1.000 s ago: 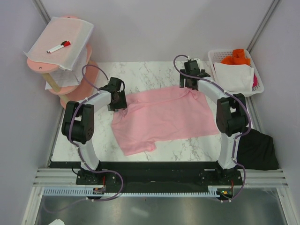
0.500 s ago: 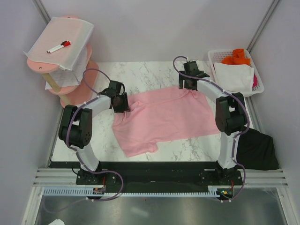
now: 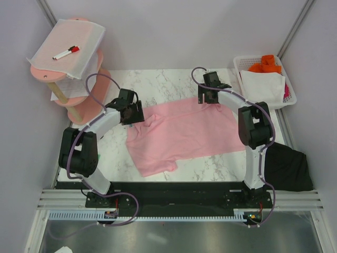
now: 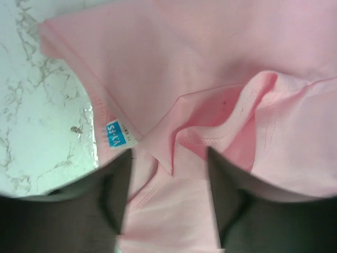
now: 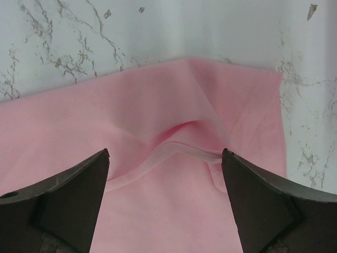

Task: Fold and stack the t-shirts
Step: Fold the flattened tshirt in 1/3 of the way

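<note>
The pink t-shirt [image 3: 181, 132] lies spread and rumpled across the marble table. My left gripper [image 3: 131, 113] hovers over its left collar end. In the left wrist view its fingers stand partly open [image 4: 168, 158], with a band of pink cloth lying between them and the white-and-blue tag [image 4: 117, 134] just ahead. My right gripper [image 3: 206, 97] hovers at the shirt's far right corner, wide open [image 5: 166, 153], with a raised crease of pink cloth between its tips. The black t-shirt [image 3: 287, 168] hangs bunched off the table's right side.
A white basket [image 3: 238, 71] with orange and white cloth stands at the back right. A pink tiered shelf [image 3: 84, 100] at the left carries a white mesh sheet [image 3: 79, 47] and a red marker [image 3: 66, 52].
My left gripper has risen and moved a little back and left, and its jaws have barely changed. My right gripper has shifted slightly left. The shirt has barely moved.
</note>
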Controlling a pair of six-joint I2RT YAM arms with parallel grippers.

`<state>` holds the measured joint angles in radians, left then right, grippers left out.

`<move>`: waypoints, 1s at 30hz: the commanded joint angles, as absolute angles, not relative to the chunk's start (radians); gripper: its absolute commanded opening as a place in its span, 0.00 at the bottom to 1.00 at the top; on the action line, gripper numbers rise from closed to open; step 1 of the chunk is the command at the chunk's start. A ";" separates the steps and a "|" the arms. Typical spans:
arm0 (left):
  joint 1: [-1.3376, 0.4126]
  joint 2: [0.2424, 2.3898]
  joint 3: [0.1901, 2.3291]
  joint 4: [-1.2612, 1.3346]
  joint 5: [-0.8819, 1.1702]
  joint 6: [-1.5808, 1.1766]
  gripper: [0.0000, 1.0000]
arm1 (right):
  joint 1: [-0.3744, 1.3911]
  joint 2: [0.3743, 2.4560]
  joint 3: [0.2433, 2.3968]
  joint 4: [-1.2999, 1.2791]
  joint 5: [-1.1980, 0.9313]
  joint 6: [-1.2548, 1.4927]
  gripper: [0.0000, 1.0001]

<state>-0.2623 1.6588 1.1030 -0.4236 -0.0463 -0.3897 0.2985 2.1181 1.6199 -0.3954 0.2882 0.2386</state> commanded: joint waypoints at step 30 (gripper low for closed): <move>-0.357 1.882 1.319 -0.344 0.100 -0.336 0.02 | 0.302 2.166 1.684 -0.388 0.334 0.232 0.95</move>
